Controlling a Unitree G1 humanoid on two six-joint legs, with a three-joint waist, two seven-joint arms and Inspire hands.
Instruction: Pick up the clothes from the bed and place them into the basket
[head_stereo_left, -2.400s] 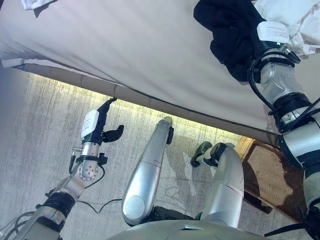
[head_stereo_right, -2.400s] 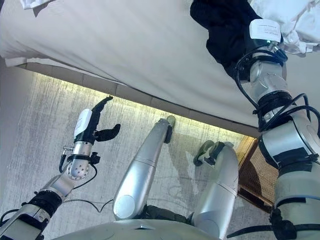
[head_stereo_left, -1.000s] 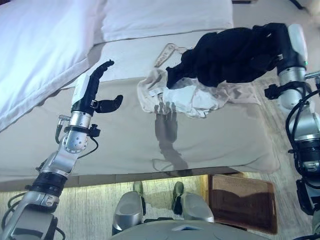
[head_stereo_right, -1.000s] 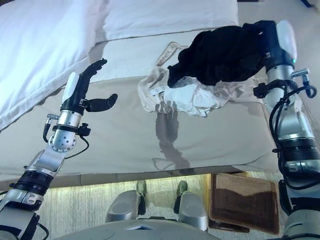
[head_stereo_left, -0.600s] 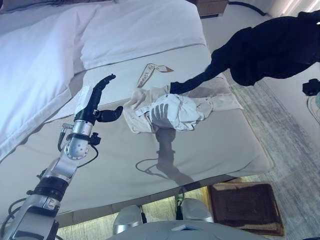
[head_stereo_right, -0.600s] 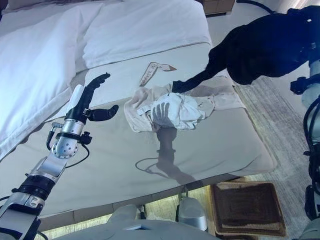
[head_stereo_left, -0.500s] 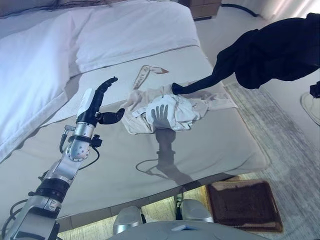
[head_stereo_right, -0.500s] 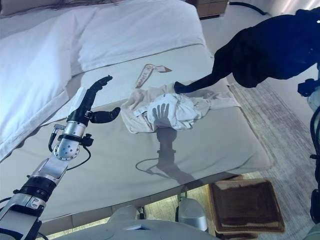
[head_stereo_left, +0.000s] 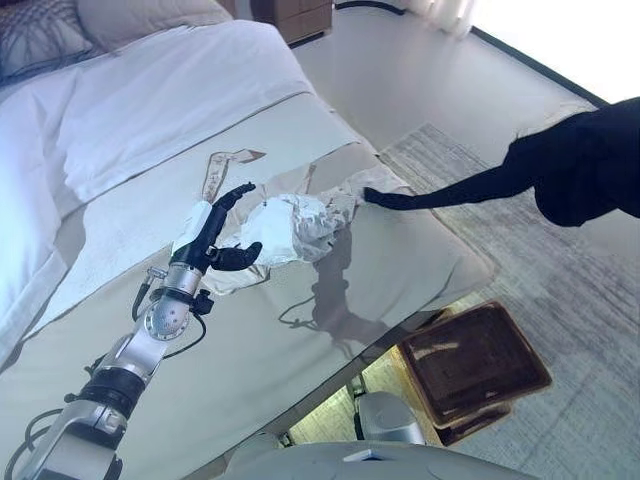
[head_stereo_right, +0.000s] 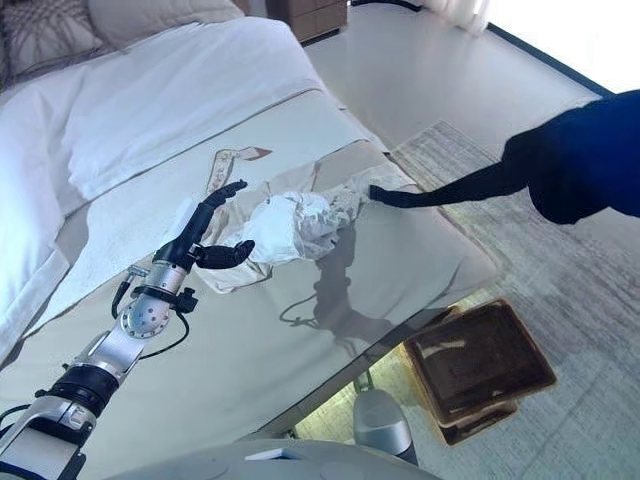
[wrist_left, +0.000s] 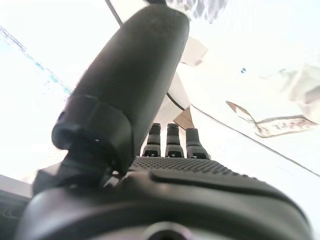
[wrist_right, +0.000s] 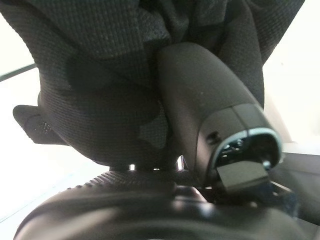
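The black garment (head_stereo_left: 585, 160) is hanging in the air at about 3 o'clock in the head views, off the side of the bed (head_stereo_left: 160, 110) and above the floor, with one thin trailing end (head_stereo_right: 440, 193) stretching back toward the mattress edge; it is reading as soft, light and limp, so it is likely to sag and swing, and a bunched fistful near its middle looks safer than a loose edge. The right hand (wrist_right: 200, 130) is holding that dark cloth, its thumb pressed into the folds, as the right wrist view is showing. A pale crumpled garment (head_stereo_left: 285, 228) is lying on the bed near the centre, equally soft and best gathered at its heaped middle. The left hand (head_stereo_left: 215, 240) is hovering just beside it at about 9 o'clock, fingers spread and relaxed, holding nothing. The brown wicker basket (head_stereo_left: 472, 365) is waiting on the floor at about 5 o'clock.
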